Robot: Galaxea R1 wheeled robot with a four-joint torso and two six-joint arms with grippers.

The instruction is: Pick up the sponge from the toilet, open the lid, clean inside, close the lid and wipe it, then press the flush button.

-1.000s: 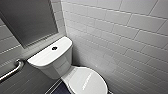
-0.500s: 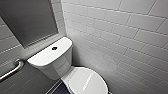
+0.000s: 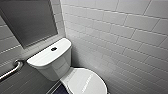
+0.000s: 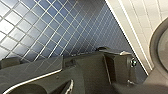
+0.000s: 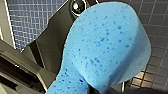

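The right end effector is clamped on the sponge. The bright blue, speckled foam bulges wide right in front of the right wrist camera and hides most of the fingers. The sponge hangs clear of the floor, whose small dark blue tiles and pale grout lines show around it.

In the left wrist view, the left arm's dark hardware sits over the same blue tiled floor. A white skirting strip runs along the foot of a pale tiled wall. I cannot tell whether the left end effector is apart or together.

From the head camera, the toilet stands in the corner. The lid is nearest; it is white, oval and down flat over the bowl, and a sliver of dark blue floor shows beside it. Behind the lid rises the boxy tank. The flush button is a small dark spot in the middle of the flat tank top, with nothing resting on it.

A metal grab bar is fixed to the grey wall beside the tank. Above the tank hangs a dark panel in a light frame. On the other side, a wall of white brick-pattern tiles runs close along the toilet.
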